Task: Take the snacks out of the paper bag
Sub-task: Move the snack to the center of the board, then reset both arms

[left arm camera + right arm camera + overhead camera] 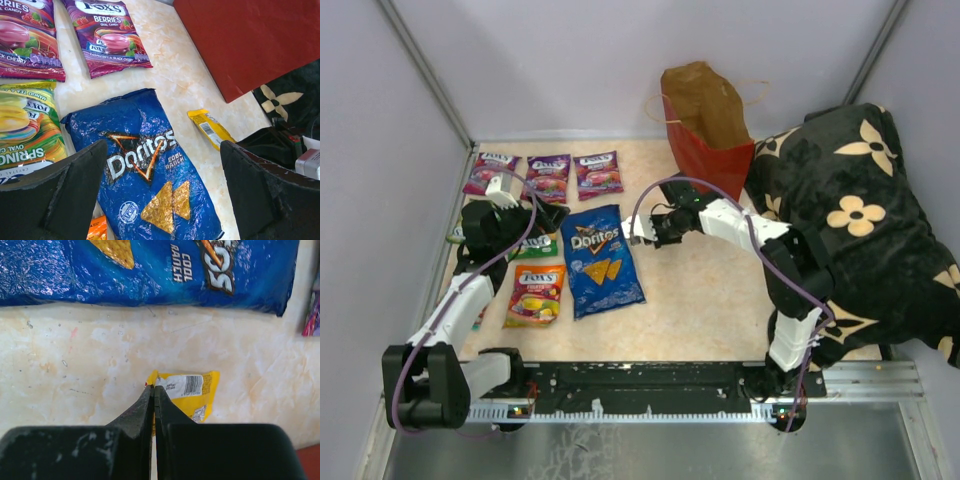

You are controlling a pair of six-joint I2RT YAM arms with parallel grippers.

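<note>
Count on the desk point(710, 300):
- flat purple foil Fox's candy packets point(548, 176): 3
- green Fox's candy packet point(536, 246): 1, partly covered
- orange Fox's candy packet point(535, 295): 1
- that makes 5 Fox's packets for certain; slivers of colour at the desk's left edge could be more, can't tell
- large blue crinkly Doritos chip bag point(603, 258): 1
- small yellow snack pack with a barcode point(209, 128): 1
- red paper carrier bag, brown kraft inside point(712, 155): 1, with 2 thin tan twine handles point(765, 92)
- black cushion with cream flower print point(865, 225): 1
</note>
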